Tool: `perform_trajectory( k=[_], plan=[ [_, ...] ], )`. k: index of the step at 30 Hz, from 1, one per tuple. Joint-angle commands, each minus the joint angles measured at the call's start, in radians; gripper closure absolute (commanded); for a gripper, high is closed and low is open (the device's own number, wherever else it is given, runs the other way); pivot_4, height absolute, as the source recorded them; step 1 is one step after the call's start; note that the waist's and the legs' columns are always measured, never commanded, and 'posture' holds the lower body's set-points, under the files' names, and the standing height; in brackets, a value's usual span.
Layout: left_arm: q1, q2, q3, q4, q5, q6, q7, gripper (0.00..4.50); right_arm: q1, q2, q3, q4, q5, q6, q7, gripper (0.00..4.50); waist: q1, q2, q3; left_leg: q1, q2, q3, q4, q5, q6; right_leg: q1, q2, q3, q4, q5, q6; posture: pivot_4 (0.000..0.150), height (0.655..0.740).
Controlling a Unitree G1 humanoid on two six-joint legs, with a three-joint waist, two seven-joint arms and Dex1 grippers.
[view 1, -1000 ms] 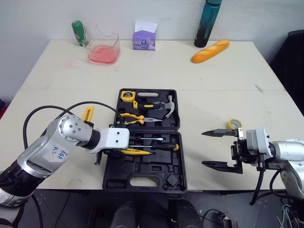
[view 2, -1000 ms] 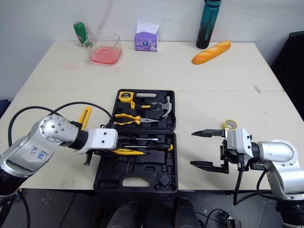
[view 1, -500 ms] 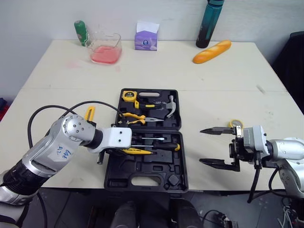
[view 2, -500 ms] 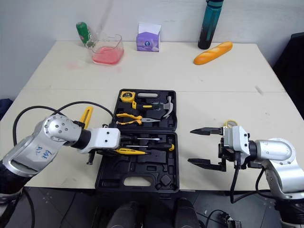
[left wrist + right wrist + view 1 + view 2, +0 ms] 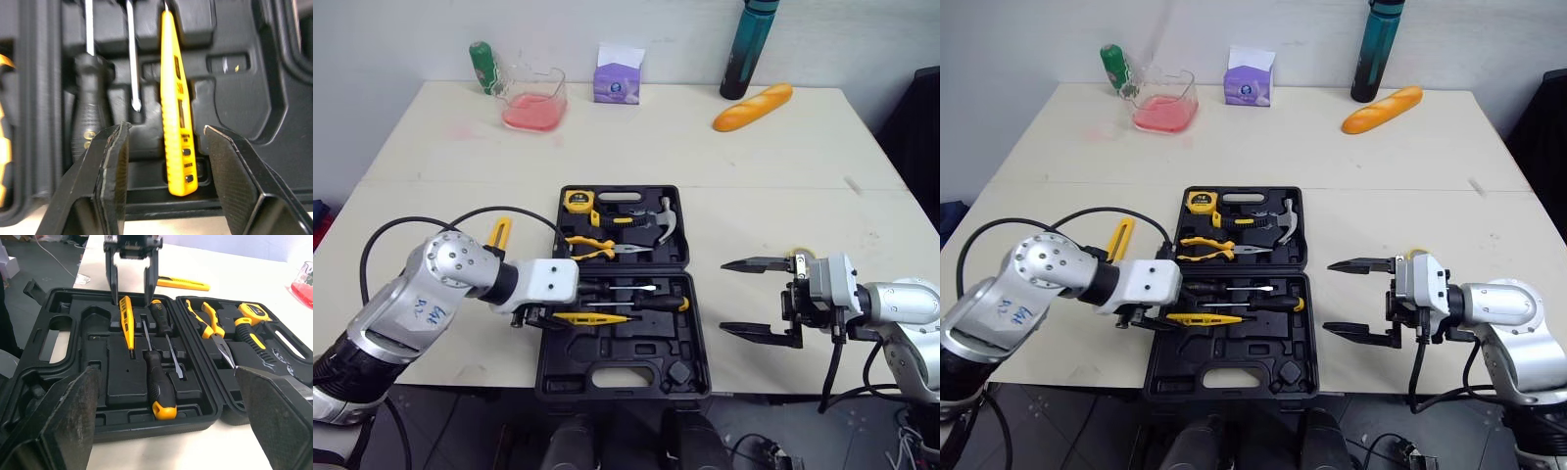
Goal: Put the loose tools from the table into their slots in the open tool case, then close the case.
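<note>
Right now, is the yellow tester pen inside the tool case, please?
Inside: the yellow tester pen lies in the tool case, between the open fingers of the left gripper.

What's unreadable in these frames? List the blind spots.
- Utility knife: near end hidden under the left arm, eye views.
- Yellow ring: mostly behind the right gripper; cannot identify it.
- Yellow tester: tip cut off by the left wrist view's edge; seating in its slot unclear.

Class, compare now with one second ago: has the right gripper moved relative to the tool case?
Yes. The right gripper has edged to the robot's left, narrowing the gap to the right edge of the tool case. Its fingers are open.
</note>
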Motion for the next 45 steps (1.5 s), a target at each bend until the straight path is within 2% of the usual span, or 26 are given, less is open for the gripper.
perform_trajectory(
  k=[1,3,4,6,10,11,12,14,16,22,30,45],
  plan=[
    [0.043,-0.023,0.135,-0.003,-0.093,-0.071,0.001,1.87,-0.005,0.002,-0.013,-0.011,0.006,-0.009,0.003,0.00,0.000,0.000,0.000,0.000,0.001,0.000,0.000,0.000,0.000,0.000,0.000,0.000,0.000,0.000,0.000,0.150,0.7400],
    [0.087,-0.047,0.220,0.000,-0.170,-0.109,-0.016,1.87,-0.006,0.002,-0.014,-0.006,0.006,-0.011,0.004,0.00,0.000,0.000,0.000,0.000,0.001,0.000,0.000,0.000,0.000,0.000,0.000,0.000,0.000,0.000,0.000,0.150,0.7400],
    [0.127,-0.066,0.289,-0.006,-0.252,-0.123,-0.050,1.87,-0.006,0.002,-0.015,-0.002,0.007,-0.012,0.006,0.00,0.000,0.000,0.000,0.000,0.001,0.000,0.001,0.000,0.000,0.000,0.000,0.000,0.000,0.000,0.000,0.150,0.7400],
    [0.185,-0.065,0.358,-0.015,-0.325,-0.082,-0.062,1.87,-0.008,0.010,-0.019,0.008,0.016,-0.015,0.008,0.00,-0.004,0.000,0.000,0.000,0.001,0.000,0.001,0.000,0.000,0.000,-0.001,0.000,0.000,0.000,0.000,0.150,0.7400],
    [0.256,-0.102,0.347,0.036,-0.259,-0.228,-0.023,1.87,-0.015,0.035,-0.024,0.038,0.017,-0.031,0.003,0.00,-0.004,0.000,0.000,0.000,0.001,-0.001,0.002,0.000,0.000,0.001,-0.001,-0.001,0.000,0.000,0.000,0.150,0.7400],
    [0.281,-0.138,0.346,0.049,-0.260,-0.262,-0.001,2.41,-0.012,0.038,-0.026,0.038,0.014,-0.035,0.005,0.00,-0.001,0.001,0.000,0.000,0.001,-0.001,0.002,0.000,0.000,0.001,-0.001,0.000,0.000,0.000,0.000,0.150,0.7400],
    [0.300,-0.164,0.347,0.059,-0.262,-0.289,0.014,2.66,-0.010,0.041,-0.026,0.034,0.013,-0.036,0.002,0.00,0.001,0.001,-0.001,0.001,0.001,-0.001,0.002,-0.001,0.000,0.001,-0.001,0.000,0.000,0.000,0.000,0.150,0.7400],
    [0.323,-0.204,0.346,0.079,-0.257,-0.334,0.036,3.53,-0.006,0.046,-0.030,0.030,0.013,-0.037,-0.004,0.00,0.001,0.001,-0.001,0.000,0.001,-0.001,0.003,-0.001,0.001,0.001,-0.001,0.000,0.000,0.000,0.000,0.150,0.7400],
    [0.346,-0.244,0.305,0.126,-0.209,-0.428,0.043,4.48,0.022,0.040,-0.032,0.032,0.002,-0.050,0.003,0.00,0.003,0.001,-0.001,0.000,0.001,-0.001,0.003,-0.001,0.001,0.001,-0.001,-0.001,0.001,0.000,0.000,0.150,0.7400],
    [0.350,-0.288,0.216,0.179,-0.139,-0.513,0.062,4.48,0.012,0.038,-0.022,0.033,-0.001,-0.048,0.000,0.00,-0.001,0.001,-0.001,0.000,0.001,0.000,0.004,-0.001,0.001,0.001,-0.001,-0.001,0.000,0.001,0.001,0.150,0.7400],
    [0.331,-0.320,0.189,0.239,-0.132,-0.512,0.099,4.48,0.033,0.042,-0.017,0.012,0.005,-0.029,-0.012,0.00,-0.001,0.001,-0.001,0.000,0.001,0.000,0.003,-0.002,0.001,0.001,-0.001,-0.001,0.000,0.001,0.001,0.150,0.7400],
    [0.312,-0.305,0.132,0.340,-0.070,-0.534,0.086,4.48,0.030,0.040,-0.019,0.011,-0.001,-0.031,-0.025,0.00,0.001,0.001,-0.001,0.001,0.001,0.000,0.004,-0.002,0.001,0.001,-0.002,-0.001,0.000,0.001,0.001,0.150,0.7400]
  ],
)
